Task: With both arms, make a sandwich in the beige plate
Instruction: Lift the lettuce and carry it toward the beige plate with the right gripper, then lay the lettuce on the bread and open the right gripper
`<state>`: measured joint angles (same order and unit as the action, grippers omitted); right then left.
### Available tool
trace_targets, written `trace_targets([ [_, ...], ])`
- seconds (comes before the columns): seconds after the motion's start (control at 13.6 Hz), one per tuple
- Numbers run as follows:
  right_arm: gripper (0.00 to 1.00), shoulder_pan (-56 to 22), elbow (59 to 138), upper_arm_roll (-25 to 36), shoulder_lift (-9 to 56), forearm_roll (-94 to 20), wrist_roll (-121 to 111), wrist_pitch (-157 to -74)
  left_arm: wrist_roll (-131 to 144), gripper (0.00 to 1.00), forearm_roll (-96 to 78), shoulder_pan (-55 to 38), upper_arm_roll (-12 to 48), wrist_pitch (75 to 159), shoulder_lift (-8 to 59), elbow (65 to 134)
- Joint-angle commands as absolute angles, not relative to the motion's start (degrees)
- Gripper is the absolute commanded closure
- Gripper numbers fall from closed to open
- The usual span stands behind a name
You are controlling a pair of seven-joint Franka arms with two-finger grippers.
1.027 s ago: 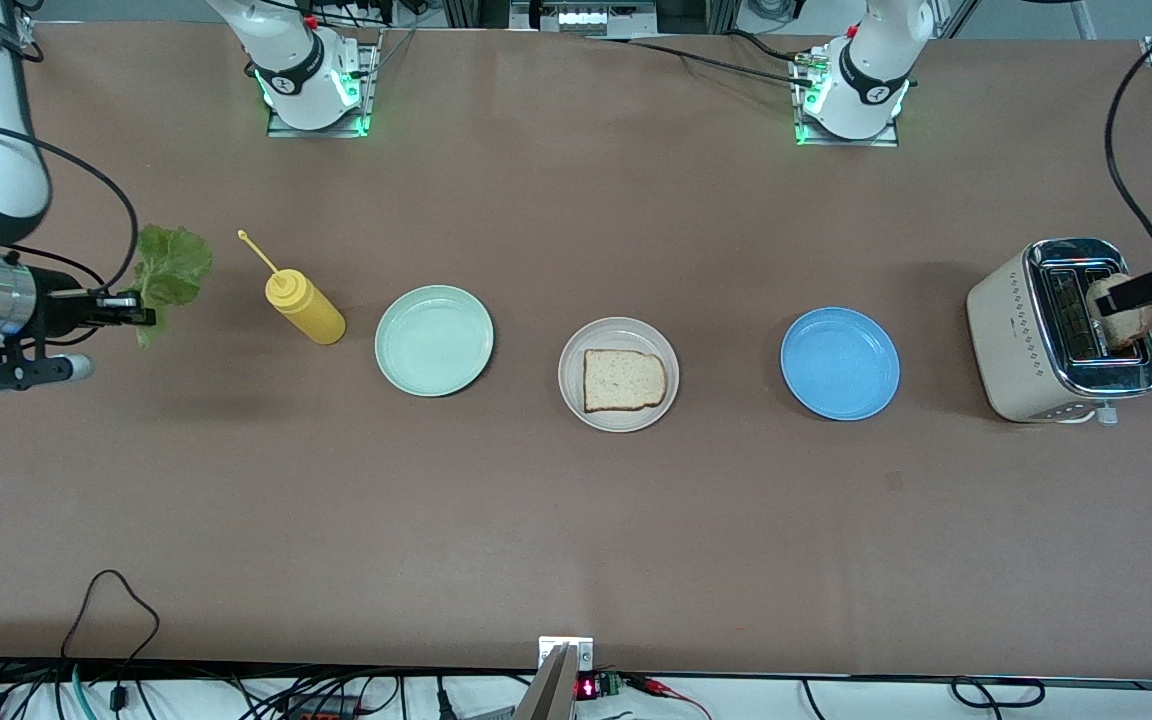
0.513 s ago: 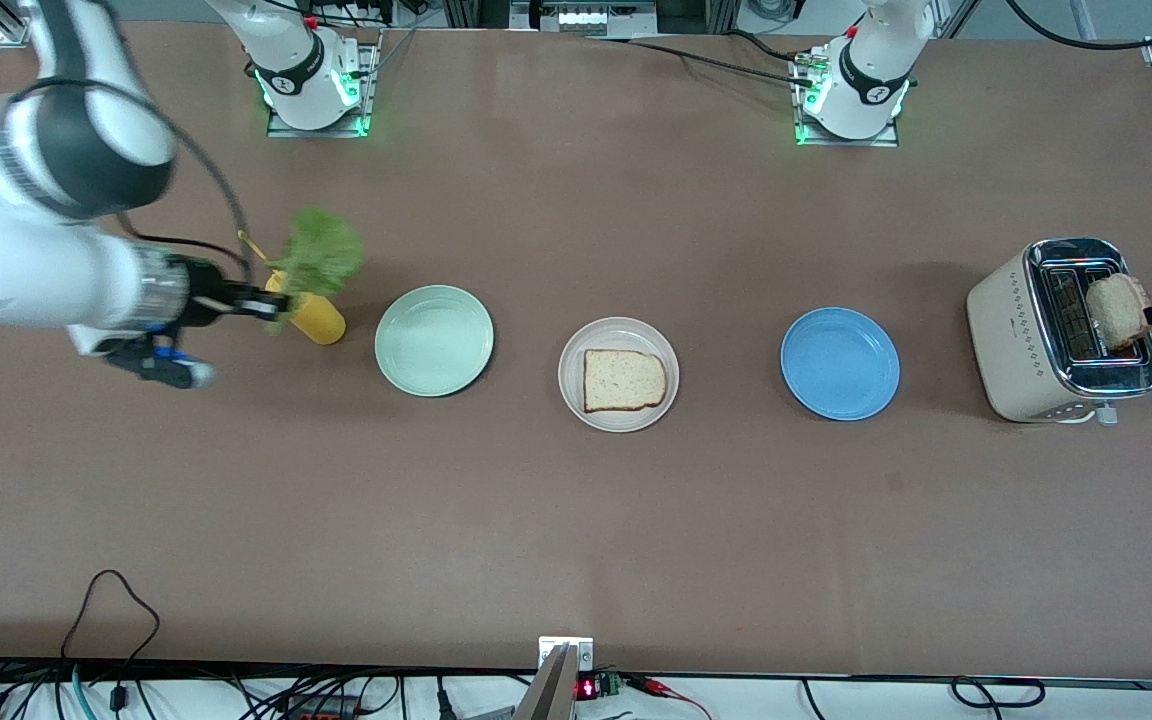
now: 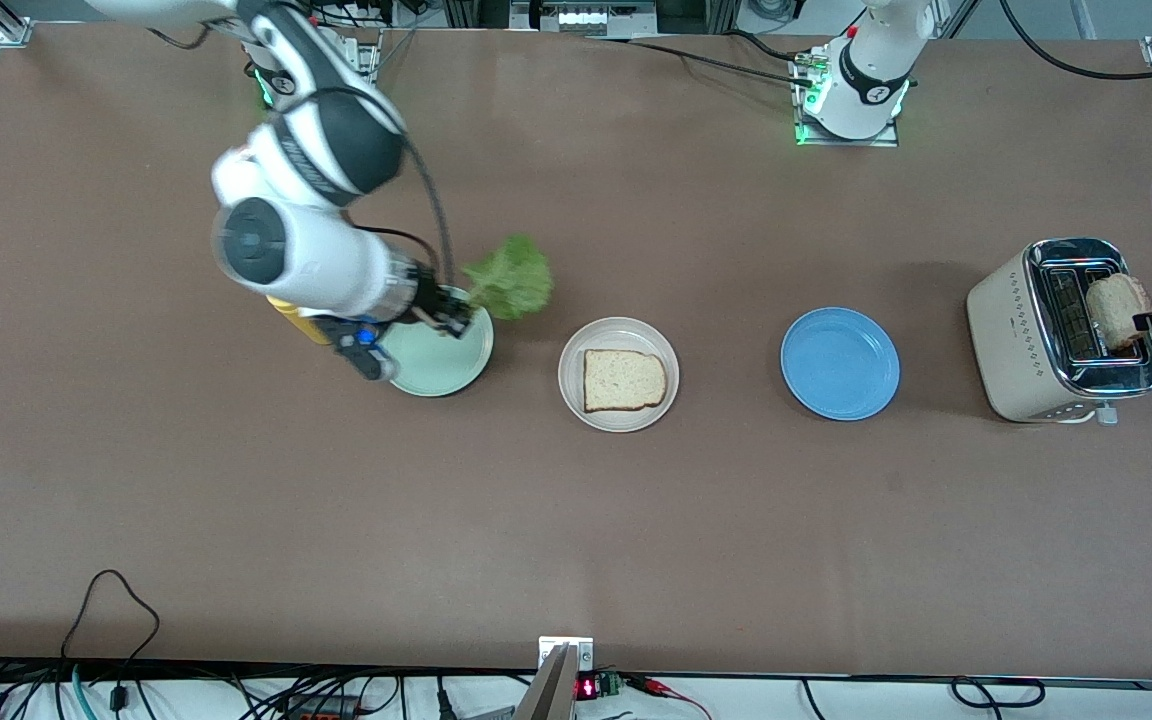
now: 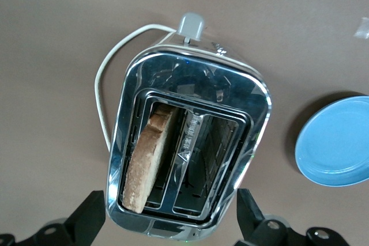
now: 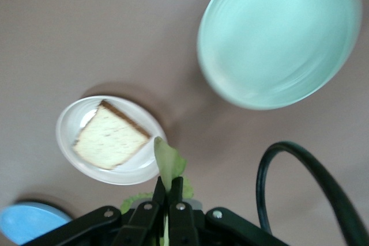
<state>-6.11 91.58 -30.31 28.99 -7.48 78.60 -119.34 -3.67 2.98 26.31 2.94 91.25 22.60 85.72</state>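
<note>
- Since prev frame: right gripper [image 3: 458, 322] swung from over the yellow bottle [image 3: 288, 315] toward frame centre, now over the mint plate [image 3: 436, 368]; lettuce [image 3: 511, 280] came with it.
- Right gripper: fingers pinched tight on lettuce stem, leaf sticks out past the mint plate rim toward the beige plate [image 3: 576, 395].
- Beige plate at frame centre, one bread slice [image 3: 622, 380] flat in it, no lettuce on it yet.
- Left gripper [image 3: 1151, 322] at right edge of front frame, over the toaster [image 3: 1016, 335]; in left wrist view fingers [image 4: 86, 220] spread wide either side of the toaster, holding nothing.
- 2nd bread slice [image 3: 1114, 308] stands in a toaster slot, top poking out.
- Blue plate [image 3: 839, 363] between beige plate and toaster.
</note>
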Motion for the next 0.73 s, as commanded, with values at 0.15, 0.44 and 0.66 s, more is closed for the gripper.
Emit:
trace_targets([
  [0.15, 1.00, -14.93, 89.91, -27.77, 37.52, -2.55, 95.43, -132.51, -4.48, 0.00, 3.96, 28.91, 3.52, 90.26, 26.45, 84.02],
  [0.44, 1.00, -20.20, 89.74, -24.18, 42.27, -2.64, 101.68, -141.49, -5.89, 0.11, 3.96, 29.27, 3.52, 90.35, 27.77, 84.37],
  [0.66, 1.00, -21.88, 87.99, -22.94, 45.60, -2.72, 103.36, -145.01, -5.89, 0.34, 3.87, 29.27, 3.52, 90.35, 29.00, 84.37],
])
